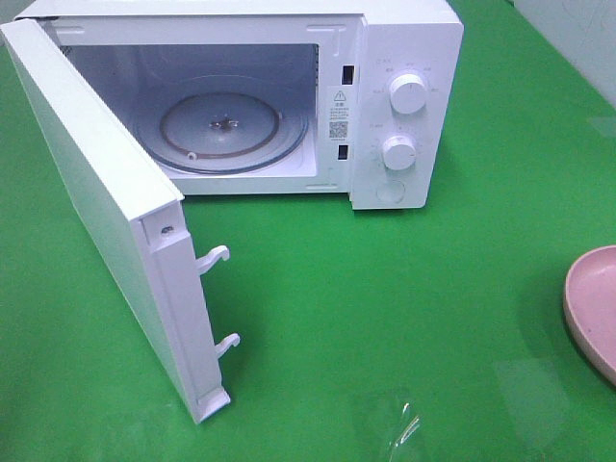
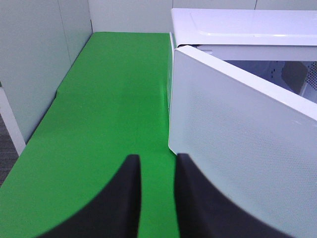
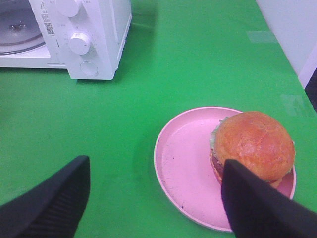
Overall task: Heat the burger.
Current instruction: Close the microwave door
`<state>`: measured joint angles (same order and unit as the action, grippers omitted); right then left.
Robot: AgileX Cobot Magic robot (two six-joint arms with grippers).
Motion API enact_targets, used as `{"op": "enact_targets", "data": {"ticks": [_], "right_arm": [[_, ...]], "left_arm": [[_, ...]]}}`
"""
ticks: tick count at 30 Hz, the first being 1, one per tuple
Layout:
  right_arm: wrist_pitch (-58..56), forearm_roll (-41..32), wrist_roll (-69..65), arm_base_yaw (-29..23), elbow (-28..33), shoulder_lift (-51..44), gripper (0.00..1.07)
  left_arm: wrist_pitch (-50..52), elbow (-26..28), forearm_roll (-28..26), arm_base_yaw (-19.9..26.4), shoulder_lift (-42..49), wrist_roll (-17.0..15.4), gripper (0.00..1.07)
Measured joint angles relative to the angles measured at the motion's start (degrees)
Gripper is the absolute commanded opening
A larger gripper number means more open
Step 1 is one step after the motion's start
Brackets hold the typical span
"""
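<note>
The right gripper [image 3: 153, 198] hangs with its jaws spread wide and nothing between them, above the green table [image 1: 404, 289]. Just beyond its fingers, the burger [image 3: 253, 146] sits on the pink plate [image 3: 183, 163], toward one side of it, bun up, lettuce showing at the edge. One finger [image 3: 257, 208] overlaps the burger in the wrist view; contact cannot be confirmed. From overhead only the plate's rim [image 1: 589, 308] shows, at the right edge of the table, well apart from the microwave [image 1: 404, 106]. The left gripper [image 2: 157, 198] has its jaws drawn near together with a narrow gap, empty, over bare table just beside the outer face of the door [image 1: 106, 231]. The door stands wide open. Inside, the glass turntable [image 1: 226, 130] is bare. Two knobs [image 1: 408, 94] sit on the panel at right.
</note>
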<state>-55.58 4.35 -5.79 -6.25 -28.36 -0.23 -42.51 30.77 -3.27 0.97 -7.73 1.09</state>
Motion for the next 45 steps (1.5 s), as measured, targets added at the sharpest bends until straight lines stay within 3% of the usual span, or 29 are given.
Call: {"op": "enact_targets", "data": {"ticks": [8, 12, 15, 17, 24, 26, 29, 30, 31, 32, 33, 35, 36, 37, 41, 45], "right_arm": [[0.00, 0.00, 0.00, 0.00, 0.00, 0.00, 0.70], [0.00, 0.00, 0.00, 0.00, 0.00, 0.00, 0.70], [0.00, 0.00, 0.00, 0.00, 0.00, 0.00, 0.70], [0.00, 0.00, 0.00, 0.00, 0.00, 0.00, 0.70], [0.00, 0.00, 0.00, 0.00, 0.00, 0.00, 0.70], [0.00, 0.00, 0.00, 0.00, 0.00, 0.00, 0.70], [0.00, 0.00, 0.00, 0.00, 0.00, 0.00, 0.70], [0.00, 0.00, 0.00, 0.00, 0.00, 0.00, 0.70], [0.00, 0.00, 0.00, 0.00, 0.00, 0.00, 0.70], [0.00, 0.00, 0.00, 0.00, 0.00, 0.00, 0.70], [0.00, 0.00, 0.00, 0.00, 0.00, 0.00, 0.70], [0.00, 0.00, 0.00, 0.00, 0.00, 0.00, 0.70], [0.00, 0.00, 0.00, 0.00, 0.00, 0.00, 0.70], [0.00, 0.00, 0.00, 0.00, 0.00, 0.00, 0.70], [0.00, 0.00, 0.00, 0.00, 0.00, 0.00, 0.70], [0.00, 0.00, 0.00, 0.00, 0.00, 0.00, 0.70]], "left_arm": [[12.89, -3.15, -0.52, 0.00, -9.97, 0.00, 0.00], [32.66, -10.26, -1.43, 0.00, -17.19, 0.00, 0.00], [36.78, -11.86, -1.43, 0.00, -18.62, 0.00, 0.00], [51.39, -16.90, -1.49, 0.00, -24.52, -0.17, 0.00], [62.11, -18.56, -1.38, 0.00, -33.52, -1.49, 0.00], [69.50, -18.56, 1.66, 0.00, -42.57, -3.55, 0.00], [72.59, -18.56, 4.53, 0.00, -46.81, -5.73, 0.00], [75.75, -18.56, 8.82, 0.00, -50.94, -8.19, 0.00], [75.75, -18.56, 8.82, 0.00, -50.94, -8.19, 0.00], [79.81, -18.56, 13.81, 0.00, -54.89, -11.00, 0.00], [79.81, -18.56, 13.81, 0.00, -54.89, -11.00, 0.00], [85.66, -18.05, 21.72, 0.00, -61.25, -15.24, 0.00], [85.66, -18.05, 21.72, 0.00, -61.25, -15.24, 0.00], [88.81, -17.19, 25.61, 0.00, -64.86, -17.42, 0.00], [91.67, -14.44, 30.65, -0.97, -71.28, -19.65, 0.00], [92.19, -11.97, 31.80, -3.90, -75.00, -19.88, 0.00]]}}
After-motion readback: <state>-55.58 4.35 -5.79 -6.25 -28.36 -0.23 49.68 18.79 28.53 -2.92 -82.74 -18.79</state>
